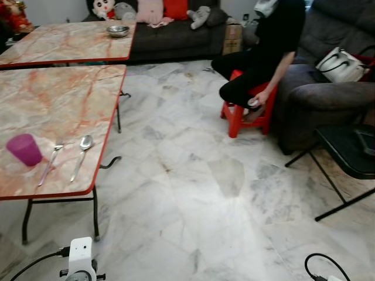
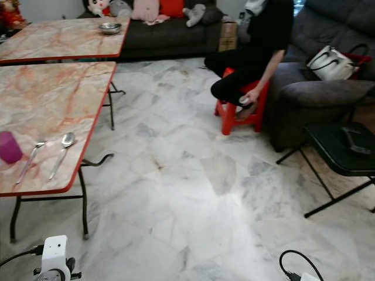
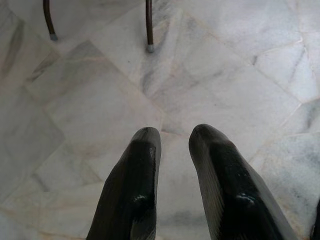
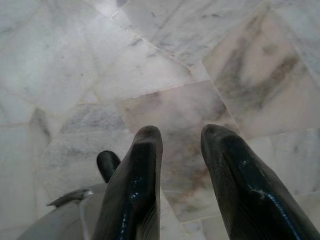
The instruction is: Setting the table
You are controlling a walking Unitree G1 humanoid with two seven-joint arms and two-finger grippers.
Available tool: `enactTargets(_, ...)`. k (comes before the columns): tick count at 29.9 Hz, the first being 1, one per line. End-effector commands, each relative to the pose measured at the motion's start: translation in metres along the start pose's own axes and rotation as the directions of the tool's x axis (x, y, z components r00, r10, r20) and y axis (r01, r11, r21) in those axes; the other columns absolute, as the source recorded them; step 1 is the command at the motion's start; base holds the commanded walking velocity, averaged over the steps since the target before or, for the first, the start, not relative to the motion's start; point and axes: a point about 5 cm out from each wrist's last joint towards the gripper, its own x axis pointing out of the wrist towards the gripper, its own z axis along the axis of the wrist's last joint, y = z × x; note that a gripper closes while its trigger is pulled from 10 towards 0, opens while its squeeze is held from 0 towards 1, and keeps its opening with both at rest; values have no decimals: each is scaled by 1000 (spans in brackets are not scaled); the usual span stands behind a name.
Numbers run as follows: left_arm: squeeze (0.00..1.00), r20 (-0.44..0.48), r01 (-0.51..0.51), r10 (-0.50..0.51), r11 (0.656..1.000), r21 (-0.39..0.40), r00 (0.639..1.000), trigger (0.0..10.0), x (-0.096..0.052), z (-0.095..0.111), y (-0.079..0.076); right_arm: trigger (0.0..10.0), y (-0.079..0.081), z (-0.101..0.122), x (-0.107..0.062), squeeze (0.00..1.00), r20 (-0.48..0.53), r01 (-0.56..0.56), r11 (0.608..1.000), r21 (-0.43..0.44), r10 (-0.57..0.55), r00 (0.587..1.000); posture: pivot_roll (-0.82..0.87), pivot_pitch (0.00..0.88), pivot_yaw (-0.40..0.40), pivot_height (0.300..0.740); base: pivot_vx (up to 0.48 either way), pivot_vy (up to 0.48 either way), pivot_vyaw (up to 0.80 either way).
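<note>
Closest to me, both arms hung idle over the marble floor [image 1: 193, 193]. The left gripper [image 3: 172, 137] pointed down at the tiles with a narrow gap between its fingertips and nothing in it; two thin table legs [image 3: 148, 27] stood just beyond. The right gripper [image 4: 180, 137] was the same — fingers slightly apart, empty, tiles beneath.

On my left stood the near table [image 1: 53, 105], marble-patterned with a red edge. Near its front edge sat a purple cup [image 1: 24, 149], and just beside it a fork [image 1: 50, 163] and a spoon [image 1: 82, 153], lying side by side, handles toward me, apart from one another.

Further back, a second table [image 1: 64, 44] of the same kind carried a metal bowl [image 1: 118, 31] near its far corner.

To the right, a black folding chair [image 1: 345, 152] stood by a dark sofa [image 1: 328, 93] with a white handbag [image 1: 341, 64] on it. A person in black [image 1: 263, 52] sat on a red stool [image 1: 246, 111] — beyond them, a couch with soft toys [image 1: 176, 12].
</note>
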Motion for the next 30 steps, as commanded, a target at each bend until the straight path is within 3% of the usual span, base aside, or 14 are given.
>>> enactTargets(1,0,-5,-8,8,1000,2,1000,10000,0,-1,2,10000,-2,-3,-1,0,-6,5,1000,5,-5,1000,1,51,43,740,0,0,0)
enactTargets(8,0,-11,-11,11,1000,-13,1000,10000,0,-2,2,10000,-2,-3,-1,0,-6,5,1000,5,-5,1000,2,54,42,740,0,0,0)
enactTargets(30,0,-12,-15,15,1000,-6,1000,10000,0,-2,2,10000,-2,-3,-1,0,-4,5,1000,4,-5,1000,2,56,41,740,0,350,0)
